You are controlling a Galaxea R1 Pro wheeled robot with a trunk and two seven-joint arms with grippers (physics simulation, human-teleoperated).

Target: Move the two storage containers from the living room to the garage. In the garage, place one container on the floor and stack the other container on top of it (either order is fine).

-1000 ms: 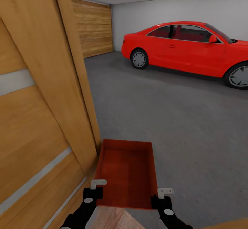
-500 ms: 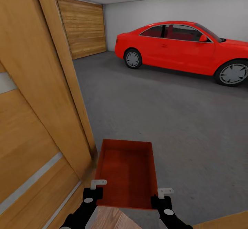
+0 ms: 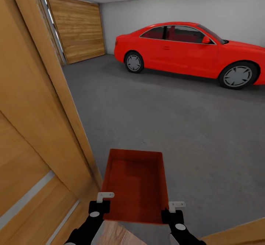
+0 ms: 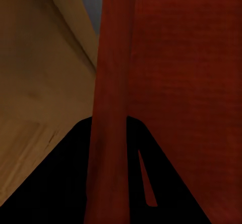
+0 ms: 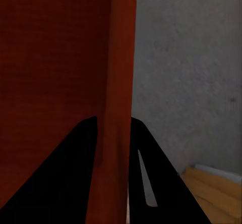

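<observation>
One orange-red storage container hangs in front of me above the garage's dark grey floor. My left gripper is shut on its left wall near the close corner. On the right wall my right gripper is shut too. In the left wrist view the red wall runs between the dark fingers. The right wrist view shows the other wall clamped the same way, with grey concrete beside it.
A light wood door stands open close on my left, its edge near the container's left side. A red coupe is parked at the far right. A wooden garage door fills the far left wall. Wood planks show at the near edge.
The camera has moved forward and turned, so the door slid left and more of the garage came into sight. Both grippers and the container keep the same pose.
</observation>
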